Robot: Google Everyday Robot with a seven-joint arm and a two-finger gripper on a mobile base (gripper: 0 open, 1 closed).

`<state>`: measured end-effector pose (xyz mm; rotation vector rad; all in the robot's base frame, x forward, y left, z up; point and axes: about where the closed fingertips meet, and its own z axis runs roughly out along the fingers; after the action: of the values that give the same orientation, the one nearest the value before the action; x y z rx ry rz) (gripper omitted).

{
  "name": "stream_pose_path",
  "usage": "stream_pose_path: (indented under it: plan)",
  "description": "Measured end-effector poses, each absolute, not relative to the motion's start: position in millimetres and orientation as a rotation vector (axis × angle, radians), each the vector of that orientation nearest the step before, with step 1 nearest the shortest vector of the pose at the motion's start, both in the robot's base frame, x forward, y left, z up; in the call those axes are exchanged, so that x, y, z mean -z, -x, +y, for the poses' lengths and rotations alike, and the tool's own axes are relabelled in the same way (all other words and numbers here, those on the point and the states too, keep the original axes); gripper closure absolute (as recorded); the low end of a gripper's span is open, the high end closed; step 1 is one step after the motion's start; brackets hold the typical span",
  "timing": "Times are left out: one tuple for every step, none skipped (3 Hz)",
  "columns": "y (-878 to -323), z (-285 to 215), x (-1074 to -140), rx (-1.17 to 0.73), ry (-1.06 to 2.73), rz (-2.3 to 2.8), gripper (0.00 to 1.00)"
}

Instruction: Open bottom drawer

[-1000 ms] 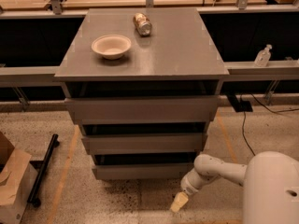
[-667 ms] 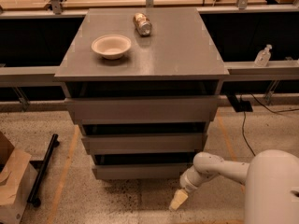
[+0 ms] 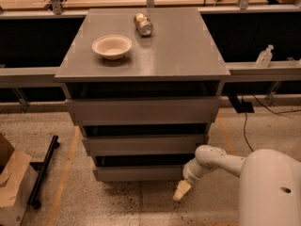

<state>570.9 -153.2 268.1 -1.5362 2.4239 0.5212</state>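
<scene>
A grey cabinet with three flat handleless drawer fronts stands in the middle of the camera view. The bottom drawer [image 3: 138, 173] is the lowest and narrowest front, just above the floor, and it looks shut. My gripper [image 3: 181, 190] hangs from the white arm [image 3: 214, 159] at the lower right. It sits just below and in front of the drawer's right corner, close to the floor. The two wider drawer fronts [image 3: 143, 109] sit above.
On the cabinet top [image 3: 188, 55] are a white bowl [image 3: 112, 46] and a lying can [image 3: 143, 24]. A cardboard box [image 3: 11, 185] and a black bar [image 3: 43, 171] lie on the floor at left. A bottle [image 3: 264, 56] stands on a rail at right, with cables [image 3: 247, 121] below.
The gripper has shifted slightly up, nearer the bottom drawer's right corner. The drawers have not moved.
</scene>
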Motion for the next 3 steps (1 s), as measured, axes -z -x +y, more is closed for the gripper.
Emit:
stream_pose_path:
  plan:
    - [-601.4,-164.8,-259.5,-0.502,1.524,2.393,0.00]
    - [-630.3,-171.0,-247.5,-0.528,1.480,2.345,0.00]
    - [-654.6,-170.5,-231.5,-0.561,1.456,2.313,0.00]
